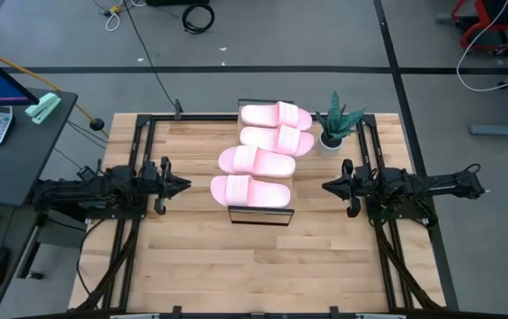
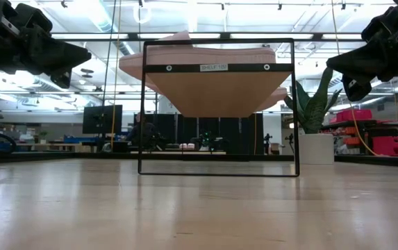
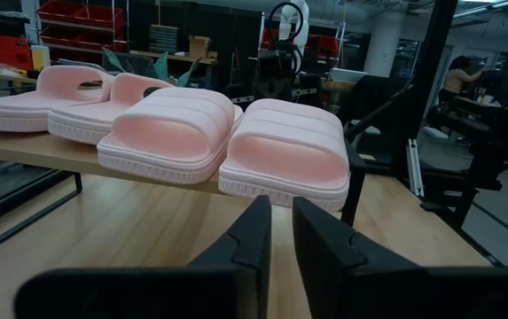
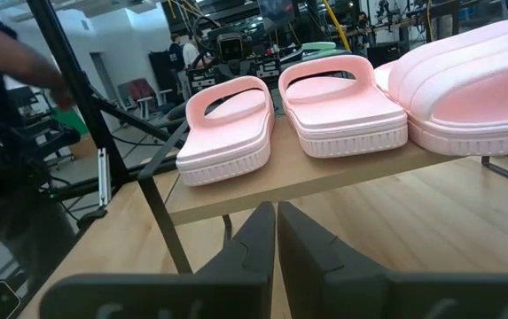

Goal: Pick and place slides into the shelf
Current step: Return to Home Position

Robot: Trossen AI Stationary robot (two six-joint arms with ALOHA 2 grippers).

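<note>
**High view.** All four slides (image 1: 250, 190) lie side by side in a row on the shelf (image 1: 259, 224), which stands at the middle of the table (image 1: 191, 266). A potted plant (image 1: 333, 126) stands just beside the far end of the shelf. The left gripper (image 1: 183, 184) and the right gripper (image 1: 327, 186) point at the shelf from opposite sides. Both are clear of it.

**Low view.** The shelf is seen end-on. Both grippers hang above the table.

**Left wrist view.** The left gripper's fingers (image 3: 255, 237) are drawn almost together and hold nothing. The slides rest on the board ahead.

**Right wrist view.** The right gripper's fingers (image 4: 258, 232) are together and empty, short of the shelf edge.
</note>
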